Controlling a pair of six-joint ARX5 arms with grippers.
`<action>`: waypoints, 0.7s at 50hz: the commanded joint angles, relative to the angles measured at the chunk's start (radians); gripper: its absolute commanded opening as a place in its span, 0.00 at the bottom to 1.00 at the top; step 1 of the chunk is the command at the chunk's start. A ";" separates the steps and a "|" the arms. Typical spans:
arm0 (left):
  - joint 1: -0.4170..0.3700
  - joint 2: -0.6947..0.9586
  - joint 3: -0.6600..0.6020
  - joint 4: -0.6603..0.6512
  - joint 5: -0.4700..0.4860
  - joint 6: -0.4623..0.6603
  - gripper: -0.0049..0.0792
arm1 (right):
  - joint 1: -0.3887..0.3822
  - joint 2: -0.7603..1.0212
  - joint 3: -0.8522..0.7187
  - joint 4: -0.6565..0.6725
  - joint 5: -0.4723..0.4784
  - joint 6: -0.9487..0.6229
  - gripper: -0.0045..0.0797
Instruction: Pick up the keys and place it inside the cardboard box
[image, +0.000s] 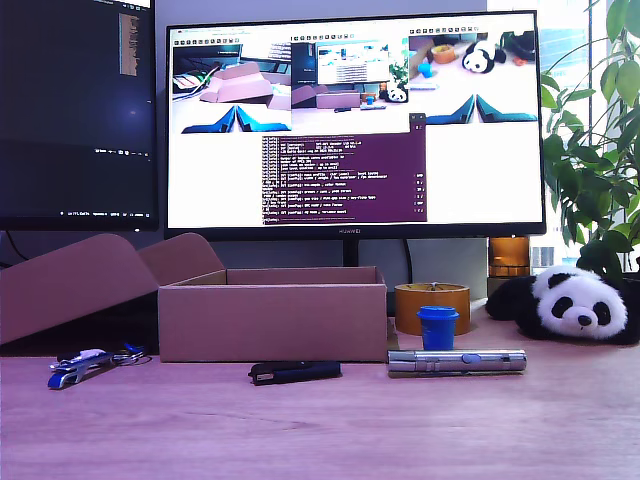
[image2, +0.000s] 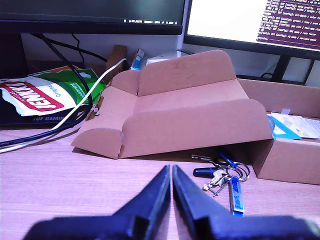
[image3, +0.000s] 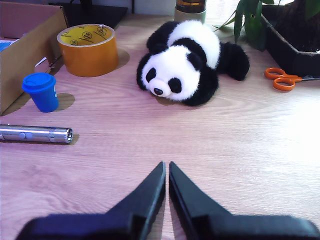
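Keys lie flat on bench, toward the exterior view's left, just beside the near corner of the cardboard box and under the edge of its big folded-out flap. Blue-and-white fob points toward the bench front; ring + silver keys bunch nearer the box. In first wrist view the same bunch sits just ahead of and to one side of my first gripper, nothing touching it.

My first gripper: jaws nearly together, only a thin slit between tips, empty. My second gripper: same, narrow slit, empty, over bare bench with nothing close to its tips.

Box: open top, flaps spread back and to the exterior view's left; some paper visible inside in first wrist view, no keys in it.

Outward, along the bench front in the exterior view: black stick-like gadget in front of the box; silver flashlight further to the exterior view's right; blue cup and tape roll behind it; plush panda near the right edge. Monitors behind. Orange scissors past the panda in second wrist view.

Progress, judged: nothing done yet. Keys not grasped, not lifted. Left: open first gripper, line up over bunch, close, lift, carry over box wall, release inside. First gripper looks the better placed; second is well apart from the keys.
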 joint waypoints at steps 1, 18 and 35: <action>0.000 -0.009 -0.020 0.046 0.056 -0.008 0.03 | -0.006 0.003 -0.009 0.262 -0.028 -0.003 0.04; 0.000 -0.009 -0.020 0.047 0.127 -0.008 0.03 | -0.006 0.003 -0.009 0.262 -0.082 0.026 0.04; -0.069 -0.009 -0.020 0.046 0.227 -0.008 0.04 | 0.090 0.004 -0.009 0.198 -0.408 0.253 0.04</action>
